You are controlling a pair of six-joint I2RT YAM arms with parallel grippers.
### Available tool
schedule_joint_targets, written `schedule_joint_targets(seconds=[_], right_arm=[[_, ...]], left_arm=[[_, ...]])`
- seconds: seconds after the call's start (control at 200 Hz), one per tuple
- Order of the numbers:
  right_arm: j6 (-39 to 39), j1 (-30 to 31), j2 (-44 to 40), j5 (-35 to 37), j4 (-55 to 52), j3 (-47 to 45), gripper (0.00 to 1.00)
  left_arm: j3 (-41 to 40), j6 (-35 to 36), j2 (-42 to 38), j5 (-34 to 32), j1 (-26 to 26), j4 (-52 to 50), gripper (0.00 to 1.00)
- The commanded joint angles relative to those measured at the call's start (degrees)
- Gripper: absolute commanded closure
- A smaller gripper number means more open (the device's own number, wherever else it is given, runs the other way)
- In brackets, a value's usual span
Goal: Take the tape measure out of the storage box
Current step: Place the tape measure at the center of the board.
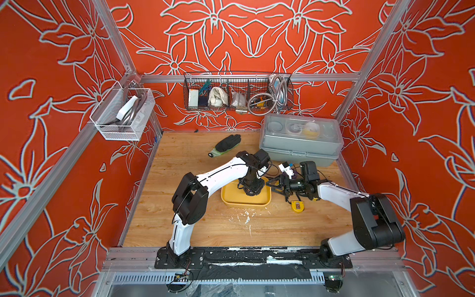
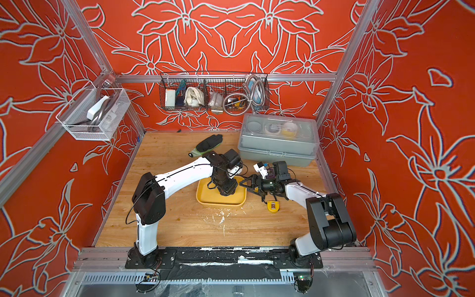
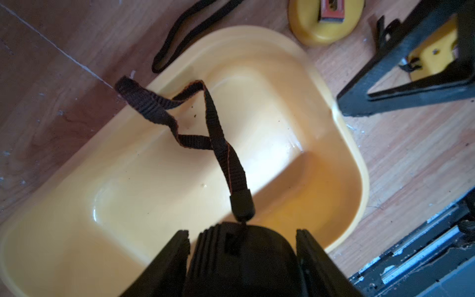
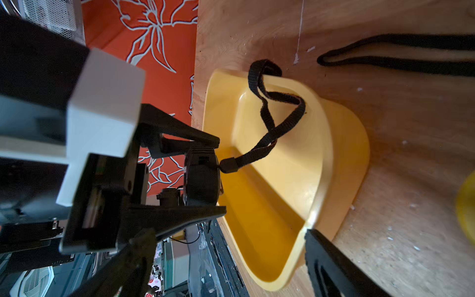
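**Firmly gripped over the tray**

Squarely between the closed fingers of the left gripper (image 3: 243,234) sits the tape measure (image 3: 241,259), a round black body clamped on both flat sides. It hangs over the far right part of the tray (image 1: 237,199); whether it touches the floor I cannot tell. Its black strap (image 3: 218,138) twists across the yellow floor, and its loop end lies over the rim.

The tray rests at the middle of the table (image 1: 205,226). The right gripper (image 1: 271,187) reaches in from the right with fingers spread wide and nothing between them, one fingertip (image 3: 343,102) just beside the tray's right rim.

Near and to the right of the tray, a yellow tape measure (image 1: 297,206) lies flat on the wood, its own dark strap (image 3: 180,33) stretched out beside it.

Farther back are a grey case (image 1: 300,144) at the far right and a black glove (image 1: 227,144) left of it. A dark basket (image 1: 237,92) hangs on the far wall, a white basket (image 1: 123,115) on the left wall.
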Motion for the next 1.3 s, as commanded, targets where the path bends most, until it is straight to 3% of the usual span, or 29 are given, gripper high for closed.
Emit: schedule_joint_targets(seconds=[0.0, 0.11, 0.31, 0.47, 0.626, 0.941, 1.081, 1.291], right_arm=[[-2.72, 0.13, -3.35, 2.95, -4.04, 2.5, 0.08], [-9.32, 0.0, -5.61, 8.39, -14.42, 5.88, 0.07], [-6.37, 0.03, -4.75, 4.39, -12.03, 5.91, 0.07], [3.29, 0.37, -1.79, -3.76, -0.14, 3.56, 0.11], [0.35, 1.66, -3.14, -4.91, -4.78, 6.2, 0.12], [2.63, 3.16, -3.27, -7.44, -4.07, 6.95, 0.13], [8.42, 4.22, -3.86, -8.63, 3.21, 4.87, 0.16], [9.65, 5.79, -4.57, -10.11, 2.73, 5.82, 0.2]], left_arm=[[2.11, 0.46, -3.61, 1.49, -0.18, -0.23, 0.49], [2.12, 0.76, -4.41, 1.53, -0.18, -0.32, 0.5], [1.82, 1.68, -6.54, 3.92, -0.18, 0.59, 0.5], [0.9, 2.16, -8.55, 6.28, -0.18, 2.72, 0.5], [0.17, 3.15, -9.61, 9.55, -0.17, 3.97, 0.5], [0.35, 3.93, -9.44, 13.55, -0.5, 5.91, 0.5], [1.59, 3.77, -7.95, 12.33, -0.97, 6.26, 0.49], [4.17, 4.55, -5.82, 11.93, -1.83, 6.23, 0.5]])
